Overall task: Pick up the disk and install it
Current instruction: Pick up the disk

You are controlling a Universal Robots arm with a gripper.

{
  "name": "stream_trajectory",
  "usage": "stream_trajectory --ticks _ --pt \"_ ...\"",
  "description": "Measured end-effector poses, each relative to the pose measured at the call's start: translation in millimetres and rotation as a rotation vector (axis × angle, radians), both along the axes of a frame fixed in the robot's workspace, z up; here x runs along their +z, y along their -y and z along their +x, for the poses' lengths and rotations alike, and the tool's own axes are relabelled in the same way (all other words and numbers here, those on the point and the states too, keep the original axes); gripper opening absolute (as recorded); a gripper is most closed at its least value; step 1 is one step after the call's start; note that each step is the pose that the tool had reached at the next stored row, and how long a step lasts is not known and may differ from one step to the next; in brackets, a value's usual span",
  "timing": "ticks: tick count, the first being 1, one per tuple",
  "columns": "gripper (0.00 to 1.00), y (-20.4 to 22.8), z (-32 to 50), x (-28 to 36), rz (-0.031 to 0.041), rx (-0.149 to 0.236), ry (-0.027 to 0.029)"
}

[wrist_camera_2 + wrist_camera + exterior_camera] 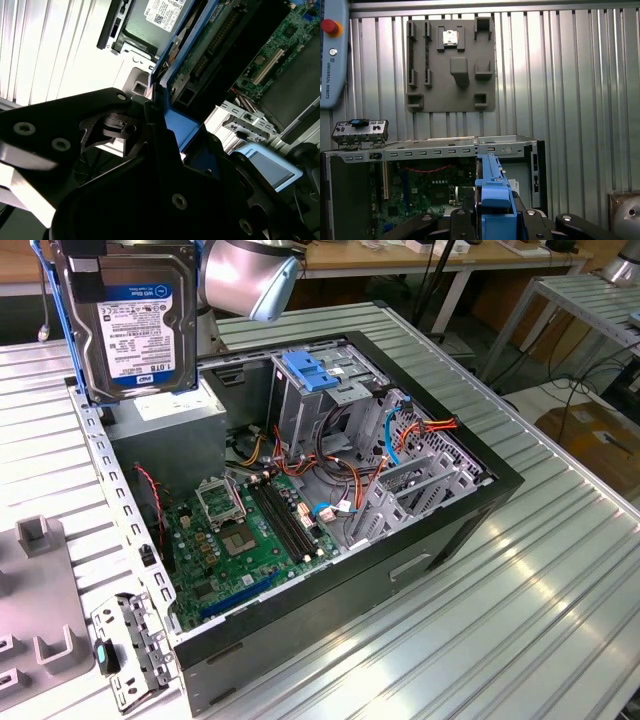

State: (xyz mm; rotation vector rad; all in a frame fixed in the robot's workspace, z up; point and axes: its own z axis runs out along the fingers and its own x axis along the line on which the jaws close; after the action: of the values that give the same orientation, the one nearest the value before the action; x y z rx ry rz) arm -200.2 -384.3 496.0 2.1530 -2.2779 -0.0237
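The gripper [492, 216] is clamped on the disk [135, 325] by its blue rail. It holds the disk upright in the air, over the corner of the open PC case [500, 480] at the exterior view's left. Case lies on its side on a ribbed metal table [540, 580], w/ the motherboard [240, 540] facing up. A grey fixture plate [451, 65] sits on the same table, nr the case but not touching. Workbenches [380, 254] w/ hanging cables stand behind.
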Motion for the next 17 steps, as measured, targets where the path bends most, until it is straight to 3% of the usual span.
stream_trajectory --ticks 10,11,12,13,17 --pt "0.37 0.0 1.2 0.0 -0.0001 0.0 -0.0001" --pt "0.37 0.0 12.5 0.0 0.0 0.0 0.0" --pt "0.37 0.0 29.3 -0.1 0.0 0.0 0.0" --pt "0.37 0.0 34.1 -0.1 0.0001 0.0 0.0001" --pt "0.37 0.0 40.8 -0.2 0.0 0.0 0.0"
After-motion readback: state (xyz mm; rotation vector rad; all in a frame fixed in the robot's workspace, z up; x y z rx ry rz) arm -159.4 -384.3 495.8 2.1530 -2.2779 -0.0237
